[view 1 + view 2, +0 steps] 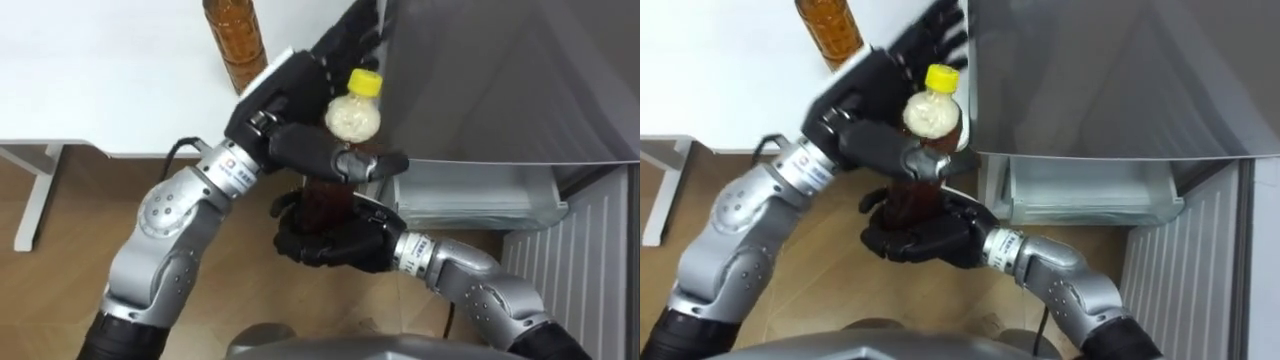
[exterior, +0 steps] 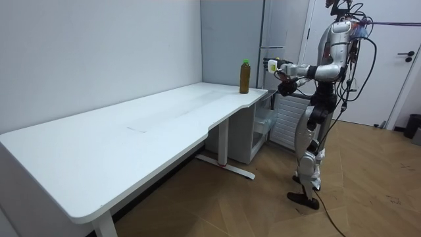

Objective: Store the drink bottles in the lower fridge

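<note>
Amber bottle (image 1: 352, 118) is resting in the right hand in the left eye view, left hand (image 1: 290, 105) open beside its upper part, right hand (image 1: 330, 240) curling round its base, beside the lower fridge (image 1: 480, 195) (carrying, I judge). In the room view a second bottle (image 2: 244, 76) is waiting on the table (image 2: 131, 131), making two; lowering this one inside is coming next.

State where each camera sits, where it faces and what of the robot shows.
Left eye view: on the robot's head, looking down at the yellow-capped bottle in its right hand; both arms show.
Right eye view: beside it, same scene.
Room view: across the room, facing along the table at the whole robot.
All share the second bottle on the table.
</note>
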You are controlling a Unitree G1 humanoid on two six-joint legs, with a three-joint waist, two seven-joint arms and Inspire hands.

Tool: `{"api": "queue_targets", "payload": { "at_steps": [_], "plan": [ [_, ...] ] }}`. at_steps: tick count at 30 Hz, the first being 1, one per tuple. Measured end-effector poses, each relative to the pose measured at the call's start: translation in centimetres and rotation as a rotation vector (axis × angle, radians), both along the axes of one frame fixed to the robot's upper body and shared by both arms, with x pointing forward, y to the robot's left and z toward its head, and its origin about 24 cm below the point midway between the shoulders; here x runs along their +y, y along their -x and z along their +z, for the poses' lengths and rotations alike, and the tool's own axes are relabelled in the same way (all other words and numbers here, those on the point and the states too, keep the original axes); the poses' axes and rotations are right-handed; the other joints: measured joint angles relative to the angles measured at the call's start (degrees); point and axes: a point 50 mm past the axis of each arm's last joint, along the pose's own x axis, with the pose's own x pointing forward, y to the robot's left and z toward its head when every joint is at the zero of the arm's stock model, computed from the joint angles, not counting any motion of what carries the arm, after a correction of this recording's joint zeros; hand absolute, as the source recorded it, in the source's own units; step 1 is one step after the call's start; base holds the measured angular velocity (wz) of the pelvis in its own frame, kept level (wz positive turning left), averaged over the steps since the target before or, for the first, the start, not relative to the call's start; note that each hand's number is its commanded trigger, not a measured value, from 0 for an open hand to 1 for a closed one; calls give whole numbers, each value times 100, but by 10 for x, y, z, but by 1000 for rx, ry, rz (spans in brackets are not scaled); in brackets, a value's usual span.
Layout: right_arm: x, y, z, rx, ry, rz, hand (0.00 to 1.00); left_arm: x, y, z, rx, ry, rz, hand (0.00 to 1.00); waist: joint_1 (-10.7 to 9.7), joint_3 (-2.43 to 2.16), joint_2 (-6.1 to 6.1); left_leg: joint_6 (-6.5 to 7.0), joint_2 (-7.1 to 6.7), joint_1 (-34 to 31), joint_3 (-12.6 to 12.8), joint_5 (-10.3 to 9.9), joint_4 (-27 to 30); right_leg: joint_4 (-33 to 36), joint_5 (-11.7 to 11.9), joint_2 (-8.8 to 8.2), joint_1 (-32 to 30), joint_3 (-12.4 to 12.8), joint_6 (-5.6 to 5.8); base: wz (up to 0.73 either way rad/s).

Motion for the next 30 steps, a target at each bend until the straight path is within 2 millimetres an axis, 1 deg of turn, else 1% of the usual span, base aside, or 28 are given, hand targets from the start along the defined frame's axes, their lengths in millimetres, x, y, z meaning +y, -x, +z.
{"api": "queue_targets", "payload": {
  "at_steps": [2, 3, 5, 9, 12, 14, 17, 18, 20, 21, 23, 24, 25, 27, 29, 30],
  "plan": [
    [-1, 2, -1, 7, 3, -1, 100, 5, 1, 16, -77, 15, 37, 0, 58, 4, 17, -1, 1, 77, -15, 1, -76, -6, 0, 4, 64, 2, 0, -2],
    [-1, 3, -2, 8, 7, 0, 100, 6, 1, 18, -89, 15, 42, 0, 72, 3, 24, -1, 1, 98, -16, 1, -86, -8, 0, 4, 86, 1, 0, 0],
    [-1, 4, -2, 9, 8, 0, 100, 13, 3, 27, -137, 23, 71, 0, 105, -12, 42, -2, 1, 109, -27, 1, -97, -10, 0, 5, 85, -13, 0, 0],
    [-5, 4, -3, 8, 15, -3, 100, 21, 1, 30, -148, 26, 132, 0, 184, -16, 52, -2, -1, 109, -38, 2, -70, -8, 0, -2, 84, -24, 0, 0],
    [-13, 1, -2, -4, 28, -31, 100, 34, -1, 33, -154, 29, 211, 0, 262, -17, 54, -1, -3, 78, -61, 2, -70, -8, 0, -4, 85, -43, 0, 2],
    [-18, 1, -3, -5, 37, -52, 100, 49, -2, 37, -157, 40, 314, 0, 314, -20, 59, -2, -2, 68, -74, 1, -65, -14, 0, -1, 85, -63, 0, 2],
    [-22, 6, -2, -2, 32, -73, 100, 65, -1, 44, -172, 72, 443, 0, 406, -23, 54, -2, -1, 76, -83, 2, -68, -12, 0, -3, 84, -87, 0, 3],
    [-22, 7, -1, -5, 30, -75, 100, 68, 0, 47, -180, 78, 469, 0, 409, -24, 53, -2, -1, 83, -88, 2, -66, -12, 0, -5, 86, -94, 0, 0],
    [-24, 7, 1, -20, 25, -88, 100, 84, 4, 58, -236, 99, 589, 0, 483, -26, 55, -2, -4, 99, -92, 2, -67, -20, 0, -3, 96, -89, 0, 0],
    [-26, 7, 2, -22, 24, -96, 100, 88, 5, 61, -251, 108, 615, 0, 514, -26, 55, -1, -5, 104, -93, 3, -67, -26, 0, -5, 105, -93, 0, 0],
    [-30, 9, 2, -22, 24, -122, 100, 102, 10, 67, -285, 144, 730, 0, 613, -26, 56, -1, -20, 197, -113, 3, -76, -143, 0, -10, 256, -132, 1, 8],
    [-31, 10, 2, -18, 24, -128, 100, 104, 10, 68, -287, 151, 757, 0, 630, -27, 53, -1, -25, 230, -122, 3, -78, -171, 0, -10, 306, -155, 1, 11],
    [-33, 12, 0, -9, 23, -140, 100, 110, 12, 69, -289, 161, 814, 0, 706, -30, 51, -1, -27, 307, -143, 3, -101, -207, 1, -9, 393, -165, 2, 8],
    [-34, 14, -1, -2, 24, -149, 100, 120, 15, 69, -288, 188, 904, 0, 783, -34, 51, -1, -23, 383, -152, 2, -121, -207, 0, -8, 455, -170, 2, 2],
    [-37, 17, -2, 0, 43, -168, 100, 133, 20, 64, -271, 191, 1043, 0, 893, -38, 78, -1, -26, 465, -172, 2, -171, -212, 0, 5, 522, -175, 3, 0],
    [-38, 17, -3, 1, 51, -170, 100, 137, 22, 62, -263, 182, 1085, 0, 905, -44, 83, -1, -30, 478, -181, 2, -181, -212, -1, 15, 519, -170, 4, 0]
  ]
}}
